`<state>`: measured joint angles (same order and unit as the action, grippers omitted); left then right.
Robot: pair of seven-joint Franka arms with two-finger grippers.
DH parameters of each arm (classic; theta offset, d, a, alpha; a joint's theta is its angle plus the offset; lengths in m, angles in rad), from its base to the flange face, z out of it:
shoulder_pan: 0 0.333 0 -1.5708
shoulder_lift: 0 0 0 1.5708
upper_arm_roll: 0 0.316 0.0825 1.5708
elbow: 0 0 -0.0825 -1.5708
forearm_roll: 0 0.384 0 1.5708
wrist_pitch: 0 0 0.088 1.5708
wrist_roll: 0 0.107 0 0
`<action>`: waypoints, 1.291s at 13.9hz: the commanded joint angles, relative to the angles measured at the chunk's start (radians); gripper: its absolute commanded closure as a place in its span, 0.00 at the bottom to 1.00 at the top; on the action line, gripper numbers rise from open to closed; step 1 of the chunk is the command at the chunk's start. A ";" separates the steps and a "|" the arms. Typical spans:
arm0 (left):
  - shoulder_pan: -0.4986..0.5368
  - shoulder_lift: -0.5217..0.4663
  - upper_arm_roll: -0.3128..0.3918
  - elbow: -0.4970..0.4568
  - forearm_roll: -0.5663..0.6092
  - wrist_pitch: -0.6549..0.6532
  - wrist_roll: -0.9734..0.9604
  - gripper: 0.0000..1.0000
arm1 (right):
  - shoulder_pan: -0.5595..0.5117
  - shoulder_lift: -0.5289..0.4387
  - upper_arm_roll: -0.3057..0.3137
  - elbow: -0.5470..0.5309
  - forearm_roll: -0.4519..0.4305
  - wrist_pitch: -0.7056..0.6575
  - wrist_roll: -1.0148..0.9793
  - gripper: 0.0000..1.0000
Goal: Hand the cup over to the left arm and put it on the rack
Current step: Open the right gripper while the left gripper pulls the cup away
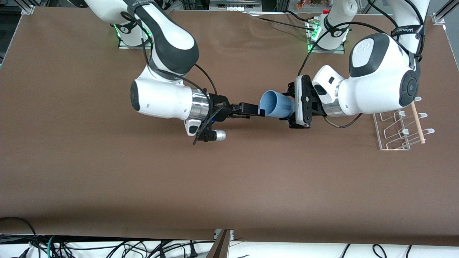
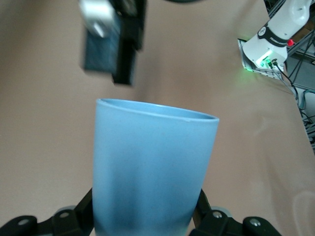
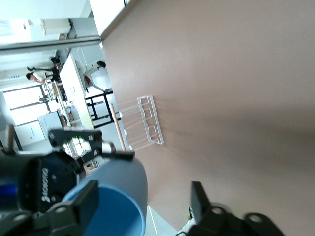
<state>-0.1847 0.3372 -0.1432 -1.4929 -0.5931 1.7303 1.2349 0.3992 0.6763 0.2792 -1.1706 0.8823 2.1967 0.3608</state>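
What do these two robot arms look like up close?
Both arms are glossy white with rounded dark grey joint caps and a silver ring at each wrist. The left tool is black and white and the right tool is black, with black cables looping alongside. Green lights glow at both bases.
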 commanded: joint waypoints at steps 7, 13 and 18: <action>0.031 -0.072 0.001 0.003 0.443 -0.262 -0.170 0.91 | -0.229 -0.038 0.005 0.022 -0.181 -0.314 -0.118 0.00; -0.059 -0.069 -0.016 -0.007 0.943 -0.452 -0.350 0.89 | -0.283 -0.086 -0.078 -0.033 -0.394 -0.391 -0.184 0.00; -0.061 -0.004 -0.019 -0.014 1.188 -0.543 -0.350 0.87 | -0.293 -0.185 -0.172 -0.156 -0.613 -0.416 -0.221 0.00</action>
<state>-0.2456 0.3077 -0.1608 -1.5085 0.5077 1.2169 0.8975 0.1157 0.5805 0.1388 -1.2276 0.3456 1.7978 0.1604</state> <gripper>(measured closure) 0.229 0.000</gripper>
